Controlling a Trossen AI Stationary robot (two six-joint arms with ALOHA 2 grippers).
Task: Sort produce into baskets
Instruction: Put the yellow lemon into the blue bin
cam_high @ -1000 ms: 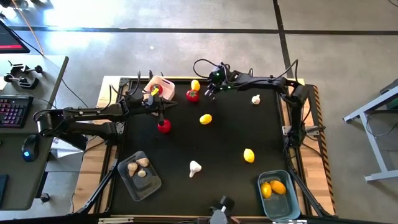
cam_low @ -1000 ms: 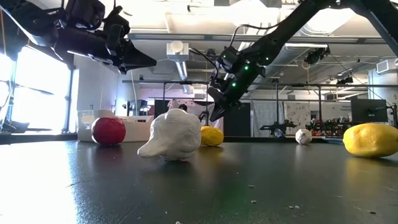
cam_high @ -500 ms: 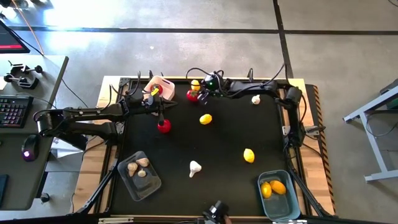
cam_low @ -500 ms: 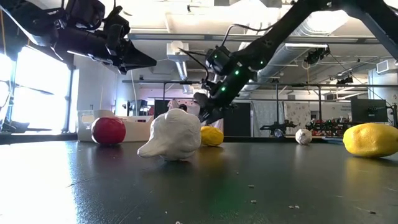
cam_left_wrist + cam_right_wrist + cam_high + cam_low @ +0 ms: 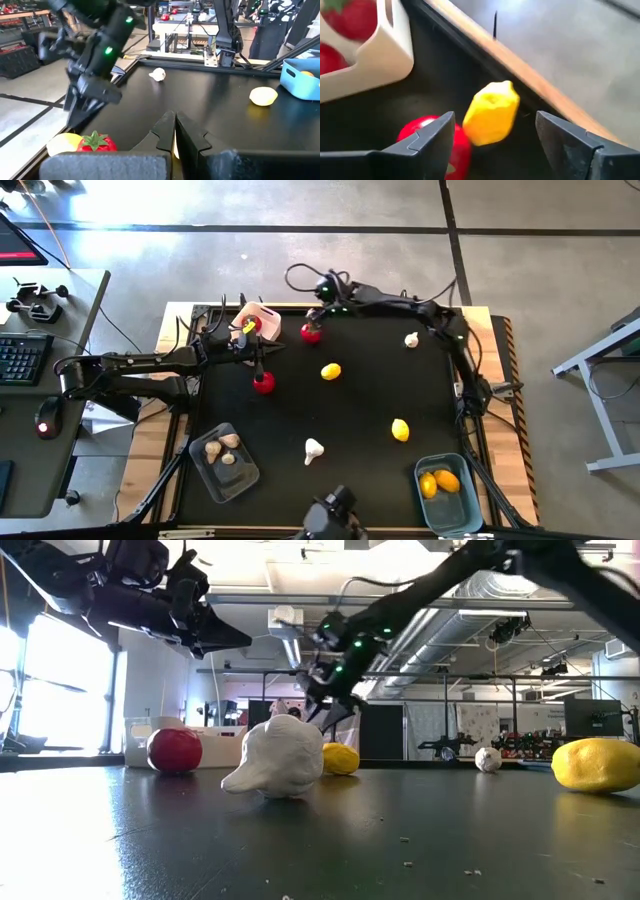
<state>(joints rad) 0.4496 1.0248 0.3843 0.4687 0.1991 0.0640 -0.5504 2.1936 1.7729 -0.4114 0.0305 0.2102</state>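
The right end effector (image 5: pixel 322 315) is being held over the far edge of the black surface (image 5: pixel 360 405), at about 12 o'clock, with its fingers (image 5: pixel 427 142) spread apart around nothing. Just beyond them a lemon (image 5: pixel 491 113) is seen lying beside a tomato (image 5: pixel 310 333), near the white basket (image 5: pixel 262 320), in which tomatoes are being kept. The left end effector (image 5: pixel 262 360) is being held above a second tomato (image 5: pixel 264 383) at 10 o'clock, its fingers (image 5: pixel 165 131) pressed together. Garlic is being kept in the clear basket (image 5: pixel 226 462) at 7 o'clock, lemons in the blue basket (image 5: pixel 448 492) at 5 o'clock. Loose pieces are lying across the middle
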